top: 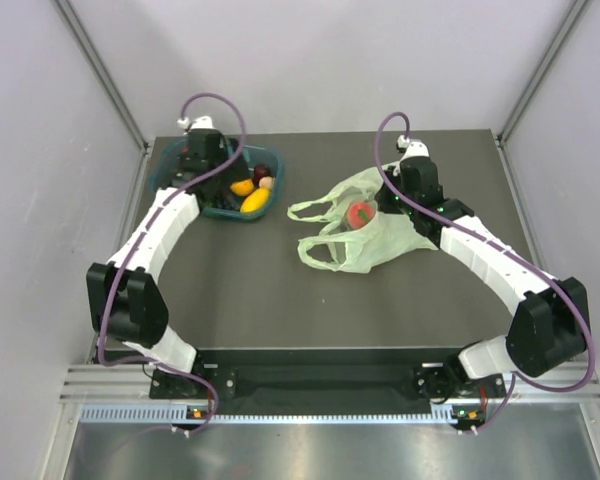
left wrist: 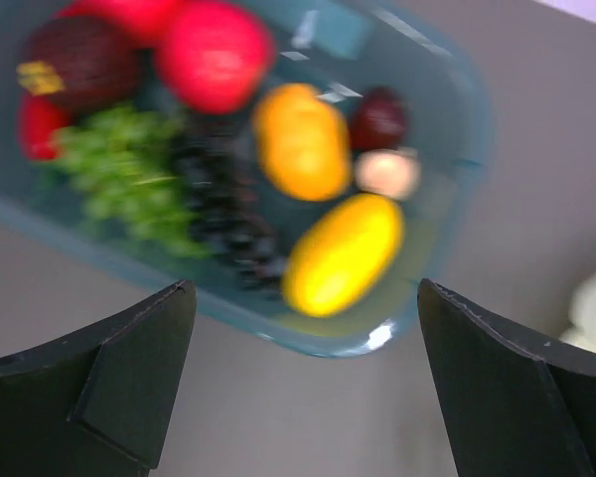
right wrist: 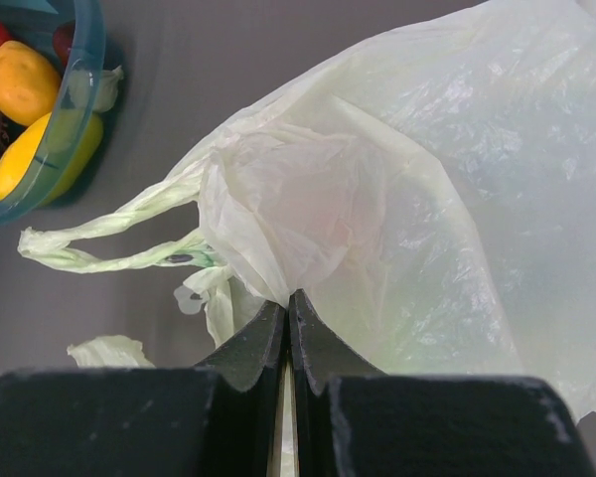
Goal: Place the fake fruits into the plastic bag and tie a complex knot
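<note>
The pale green plastic bag (top: 375, 240) lies right of centre with a red fruit (top: 361, 214) showing through it. My right gripper (right wrist: 290, 298) is shut on a fold of the plastic bag (right wrist: 427, 189) at its mouth. Its two loop handles (right wrist: 109, 238) lie loose toward the left, and no knot is in view. My left gripper (left wrist: 306, 290) hangs open over the near rim of the teal tray (left wrist: 457, 199). In the tray lie fake fruits: a yellow one (left wrist: 343, 253), an orange one (left wrist: 300, 139), a red one (left wrist: 214, 55), green grapes (left wrist: 129, 169) and dark grapes (left wrist: 228, 224).
The teal tray (top: 265, 205) stands at the back left of the dark table, a short gap from the bag's handles (top: 315, 210). Grey walls close in the table on the left, right and back.
</note>
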`<control>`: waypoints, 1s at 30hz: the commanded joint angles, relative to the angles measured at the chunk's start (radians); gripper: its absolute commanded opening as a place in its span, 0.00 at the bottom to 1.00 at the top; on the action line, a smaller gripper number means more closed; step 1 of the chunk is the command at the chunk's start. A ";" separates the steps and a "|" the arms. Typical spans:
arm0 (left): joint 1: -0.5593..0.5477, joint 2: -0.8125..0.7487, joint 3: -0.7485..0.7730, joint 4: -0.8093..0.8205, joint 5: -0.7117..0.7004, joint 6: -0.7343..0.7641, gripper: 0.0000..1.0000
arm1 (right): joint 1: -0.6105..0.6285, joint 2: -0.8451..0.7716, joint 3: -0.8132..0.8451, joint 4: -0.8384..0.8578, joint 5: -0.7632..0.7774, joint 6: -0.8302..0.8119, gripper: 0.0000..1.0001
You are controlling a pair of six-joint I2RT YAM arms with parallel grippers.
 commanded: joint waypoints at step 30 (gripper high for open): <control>0.199 0.640 0.399 -0.165 0.007 0.000 0.60 | -0.011 -0.030 0.023 0.036 -0.029 -0.032 0.00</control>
